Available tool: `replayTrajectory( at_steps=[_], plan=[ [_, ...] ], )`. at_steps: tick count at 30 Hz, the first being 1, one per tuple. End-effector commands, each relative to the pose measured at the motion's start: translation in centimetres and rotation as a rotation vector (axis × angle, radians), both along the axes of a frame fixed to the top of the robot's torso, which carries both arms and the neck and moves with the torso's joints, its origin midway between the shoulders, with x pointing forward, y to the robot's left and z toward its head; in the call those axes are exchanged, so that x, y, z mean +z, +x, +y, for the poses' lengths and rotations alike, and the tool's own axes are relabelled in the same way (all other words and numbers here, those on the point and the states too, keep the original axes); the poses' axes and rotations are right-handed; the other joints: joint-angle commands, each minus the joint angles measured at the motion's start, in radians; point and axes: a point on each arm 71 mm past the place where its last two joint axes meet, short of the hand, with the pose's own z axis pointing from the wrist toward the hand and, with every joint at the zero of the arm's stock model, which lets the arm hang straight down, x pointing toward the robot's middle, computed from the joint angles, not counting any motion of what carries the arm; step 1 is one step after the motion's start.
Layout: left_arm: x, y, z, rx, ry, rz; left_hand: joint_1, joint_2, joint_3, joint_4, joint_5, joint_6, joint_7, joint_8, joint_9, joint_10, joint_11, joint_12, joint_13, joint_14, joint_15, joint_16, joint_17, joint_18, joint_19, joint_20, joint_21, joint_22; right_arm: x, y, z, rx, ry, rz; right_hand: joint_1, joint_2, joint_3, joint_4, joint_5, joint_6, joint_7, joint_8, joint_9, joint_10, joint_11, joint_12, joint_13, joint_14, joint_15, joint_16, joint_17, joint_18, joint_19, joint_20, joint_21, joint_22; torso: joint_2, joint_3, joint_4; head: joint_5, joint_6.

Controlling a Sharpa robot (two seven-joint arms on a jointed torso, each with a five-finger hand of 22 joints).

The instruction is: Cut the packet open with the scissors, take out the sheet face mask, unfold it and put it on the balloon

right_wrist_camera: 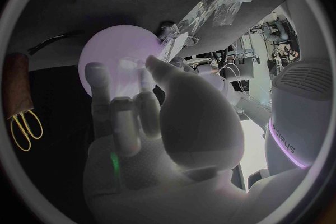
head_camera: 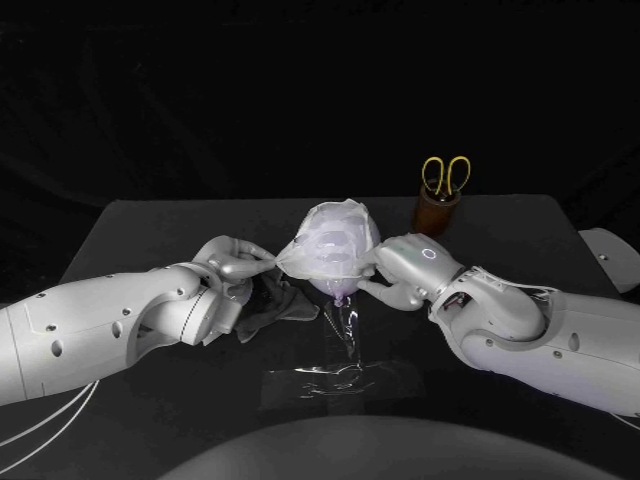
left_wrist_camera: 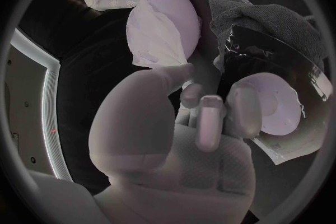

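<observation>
A pale purple balloon [head_camera: 335, 262] is held down by clear tape [head_camera: 346, 330] at the table's middle. The white sheet mask [head_camera: 329, 232] is draped over its top and front. My left hand [head_camera: 241, 265] pinches the mask's left edge, and its thumb [left_wrist_camera: 171, 75] touches the mask [left_wrist_camera: 157, 33]. From the other side, my right hand [head_camera: 407, 262] pinches the mask's right edge, with its fingers [right_wrist_camera: 119, 75] laid against the balloon [right_wrist_camera: 112, 53]. The scissors [head_camera: 446, 175] with yellow handles stand in a brown holder [head_camera: 436, 212] behind my right hand. A dark glossy packet [head_camera: 284, 305] lies below my left hand.
Clear crumpled tape lies on the black table [head_camera: 147, 225] in front of the balloon. A white object [head_camera: 616, 255] sits at the table's right edge.
</observation>
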Motion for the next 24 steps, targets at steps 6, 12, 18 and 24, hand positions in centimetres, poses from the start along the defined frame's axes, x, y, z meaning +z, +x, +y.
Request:
replayTrajectory(
  at_steps=[6, 12, 18, 24],
  plan=[
    [-0.4, 0.1, 0.6, 0.004, -0.006, 0.055, -0.019, -0.059, 0.055, -0.044, 0.007, -0.21, 0.085, -0.133, 0.01, -0.338, 0.086, -0.251, -0.338, 0.024, 0.06, -0.046, 0.087, 0.017, -0.137, 0.045, -0.095, -0.115, -0.1, 0.0, 0.0, -0.001, -0.017, -0.001, -0.01, 0.001, 0.001, 0.003, -0.002, -0.001, 0.004, -0.006, -0.001, 0.002, -0.006, 0.004, 0.112, 0.045, -0.006, 0.003, 0.13, 0.011, 0.006, -0.002, 0.002, 0.063, 0.0, 0.0003, 0.0003, -0.001, 0.004],
    [-0.4, 0.4, 1.2, -0.01, 0.024, 0.031, -0.025, -0.076, 0.048, -0.072, 0.005, -0.239, 0.1, -0.137, 0.001, -0.371, 0.099, -0.277, -0.367, -0.026, 0.077, -0.072, 0.004, 0.037, -0.206, 0.067, -0.141, -0.178, -0.1, 0.0, -0.1, -0.001, -0.017, -0.002, -0.01, 0.001, 0.001, 0.003, -0.002, -0.001, 0.004, -0.006, -0.001, 0.002, -0.006, 0.004, 0.112, 0.045, -0.006, 0.003, 0.13, 0.011, 0.006, -0.002, 0.002, 0.063, 0.001, -0.0007, -0.0003, -0.002, 0.005],
    [-0.1, 0.7, 1.3, -0.032, 0.026, -0.007, -0.046, -0.084, -0.004, -0.085, 0.004, -0.26, 0.111, -0.12, 0.0, -0.409, 0.114, -0.292, -0.394, -0.074, 0.093, -0.093, -0.067, 0.05, -0.264, 0.086, -0.183, -0.227, -0.1, 0.0, -0.1, -0.001, -0.016, -0.002, -0.01, 0.001, 0.001, 0.003, -0.002, -0.001, 0.004, -0.006, -0.001, 0.002, -0.006, 0.004, 0.112, 0.045, -0.006, 0.003, 0.13, 0.011, 0.006, -0.002, 0.002, 0.063, 0.001, -0.0009, 0.0011, -0.004, 0.007],
    [1.1, 1.5, 0.5, -0.057, -0.055, -0.115, -0.081, -0.028, -0.051, -0.04, 0.004, -0.182, 0.076, -0.056, 0.012, -0.417, 0.088, -0.335, -0.446, -0.174, 0.074, -0.148, -0.226, 0.081, -0.39, 0.077, -0.288, -0.352, -0.1, 0.0, -0.1, 0.0, -0.013, -0.004, -0.01, 0.001, 0.001, 0.003, -0.002, -0.001, 0.004, -0.006, -0.001, 0.002, -0.006, 0.004, 0.112, 0.045, -0.006, 0.003, 0.13, 0.011, 0.006, -0.002, 0.002, 0.063, 0.0, -0.0007, -0.0005, -0.003, 0.009]
  ],
)
